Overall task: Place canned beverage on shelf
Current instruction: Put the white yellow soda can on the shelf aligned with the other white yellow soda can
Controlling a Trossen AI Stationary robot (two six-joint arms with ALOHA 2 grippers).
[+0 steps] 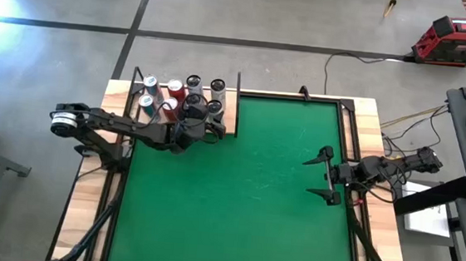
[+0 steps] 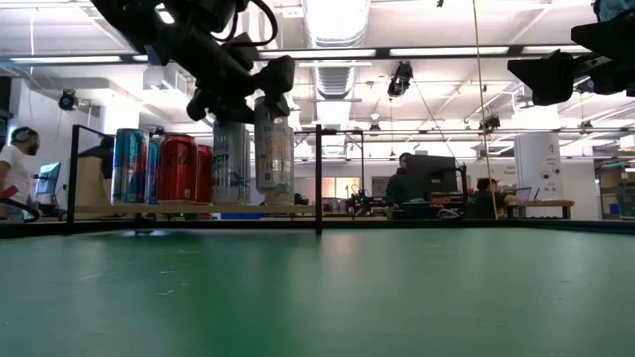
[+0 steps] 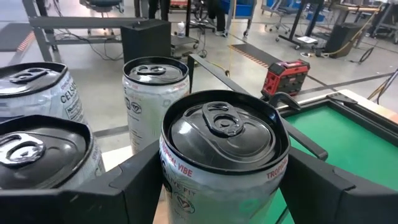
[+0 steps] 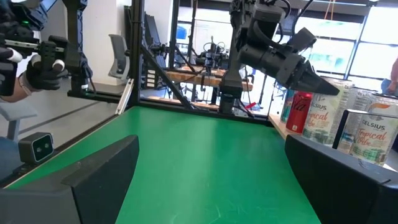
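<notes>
The shelf (image 1: pixel 230 119) is a light-wood board with thin black rods at the table's far left, and it holds several cans. My left gripper (image 1: pixel 213 119) is shut on a dark-topped can (image 3: pixel 217 134) at the shelf's near right corner, beside the corner rod (image 2: pixel 317 178). This can is the rightmost one in the low view (image 2: pixel 274 149). A dark-topped can (image 3: pixel 155 71) stands just behind it. My right gripper (image 1: pixel 327 175) is open and empty, held above the right side of the green mat (image 1: pixel 245 190). My left gripper pinches the can's upper side wall (image 3: pixel 171 168), just under the rim, between its two fingers (image 3: pixel 134 186), one on each side. The fingers come slanting down from the near left. The can is upright, its base slightly above the shelf board (image 2: pixel 189 207).
Red, blue and white cans (image 2: pixel 179 169) stand close together on the shelf to the left of the held can. Black rods (image 1: pixel 236 106) rise along the shelf's edges. The green mat covers most of the table. People sit at desks in the room beyond (image 2: pixel 402 188).
</notes>
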